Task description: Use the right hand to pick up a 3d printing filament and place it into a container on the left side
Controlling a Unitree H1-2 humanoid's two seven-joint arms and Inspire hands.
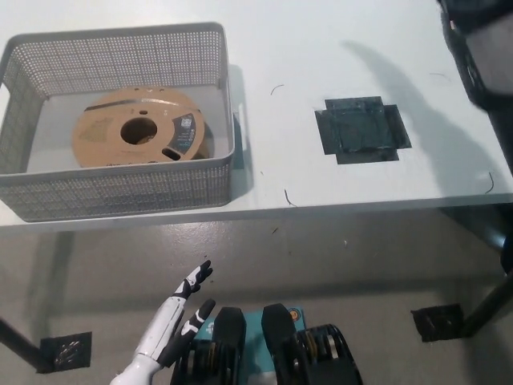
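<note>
A tan filament spool with a dark label lies flat inside the grey mesh basket at the table's left. My black right arm shows only at the upper right edge of the head view, off the basket; its hand is out of the picture. My white left hand rests low at the bottom left, below the table's front edge, fingers spread and holding nothing.
A black taped square marks the white table right of the middle. A few thin dark strands lie on the tabletop. Below the front edge is grey floor with black tape patches.
</note>
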